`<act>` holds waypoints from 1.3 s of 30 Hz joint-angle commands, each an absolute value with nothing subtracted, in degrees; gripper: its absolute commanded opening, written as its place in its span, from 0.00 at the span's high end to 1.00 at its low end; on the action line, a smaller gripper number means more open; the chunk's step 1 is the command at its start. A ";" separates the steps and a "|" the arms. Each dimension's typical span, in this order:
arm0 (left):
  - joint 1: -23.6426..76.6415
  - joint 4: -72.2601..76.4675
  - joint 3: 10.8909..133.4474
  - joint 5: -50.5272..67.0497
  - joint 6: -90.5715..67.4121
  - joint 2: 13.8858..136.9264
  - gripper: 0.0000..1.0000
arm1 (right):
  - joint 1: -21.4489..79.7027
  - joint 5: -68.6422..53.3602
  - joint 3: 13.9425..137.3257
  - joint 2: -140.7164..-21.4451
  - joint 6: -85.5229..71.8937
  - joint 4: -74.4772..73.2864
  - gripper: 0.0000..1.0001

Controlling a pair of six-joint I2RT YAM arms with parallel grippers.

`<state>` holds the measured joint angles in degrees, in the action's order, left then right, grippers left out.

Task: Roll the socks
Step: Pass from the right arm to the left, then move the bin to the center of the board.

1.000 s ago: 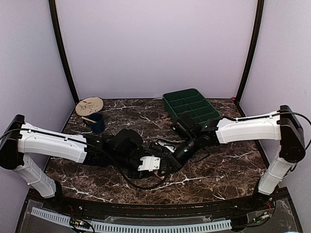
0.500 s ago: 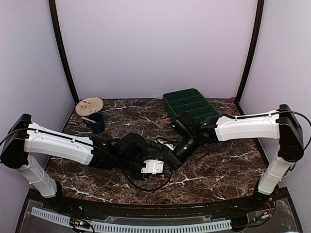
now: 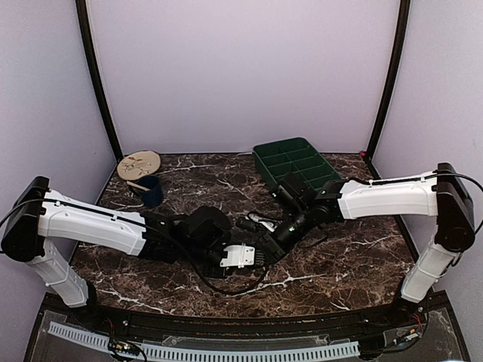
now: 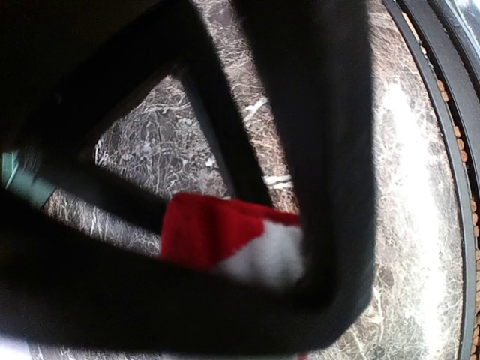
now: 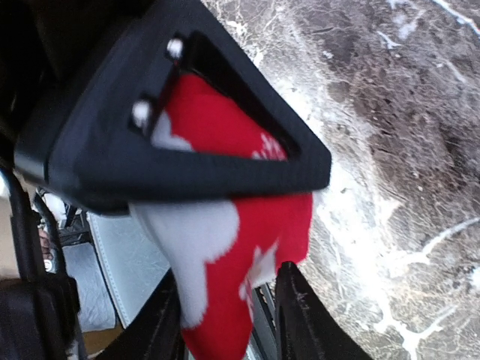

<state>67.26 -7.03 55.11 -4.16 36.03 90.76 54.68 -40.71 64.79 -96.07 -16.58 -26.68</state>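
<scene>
dark marble table (image 3: pixel 362 264), lilac walls (image 3: pixel 241 75); left tool (image 3: pixel 259 253) clenched on red sock (image 4: pixel 217 229); right tool (image 5: pixel 227 321): cannot tell.

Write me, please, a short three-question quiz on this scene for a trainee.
1. True or false: the green tray sits at the near left corner of the table.
2. The sock seen by the wrist cameras is: A red and white, B blue and yellow, C plain black?
3. What stands nearest to the round disc?
Key: 1 false, it is at the back right; 2 A; 3 a blue cup.
</scene>
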 commanded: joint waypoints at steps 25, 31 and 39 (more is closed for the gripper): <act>51.18 -16.11 69.58 -2.62 11.32 93.95 0.97 | 37.66 5.37 95.14 -108.60 -18.02 -40.60 0.54; 50.41 -17.74 70.54 -2.64 9.73 93.68 0.97 | 36.85 13.09 109.75 -121.24 -13.89 -47.63 0.52; 50.10 -18.94 69.91 -2.71 8.79 93.08 0.97 | 35.02 13.71 115.23 -127.49 -11.91 -49.06 0.52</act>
